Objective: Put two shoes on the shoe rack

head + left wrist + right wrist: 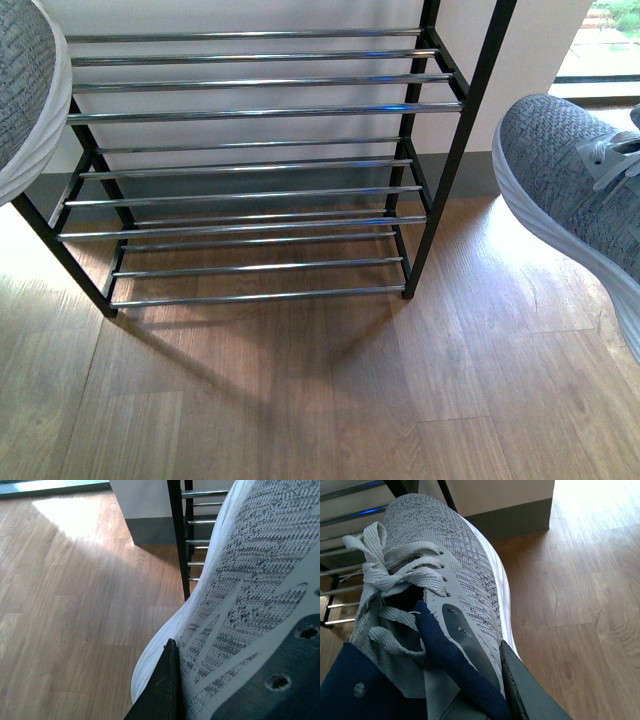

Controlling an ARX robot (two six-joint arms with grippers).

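Observation:
Two grey knit sneakers hang in the air either side of the shoe rack (250,190). One grey sneaker (25,90) shows at the front view's left edge, the other (570,180) at its right edge with laces visible. In the left wrist view my left gripper is shut on its sneaker (250,595); a black finger (162,685) presses the knit side. In the right wrist view my right gripper is shut on the other sneaker (450,565); a dark finger (525,690) lies against its side by the navy lining. The rack's chrome bars carry no shoes.
The rack (350,570) stands on a wooden floor (320,400) against a pale wall with a grey skirting (150,530). A bright window edge (600,50) shows at the far right. Open floor lies in front of the rack.

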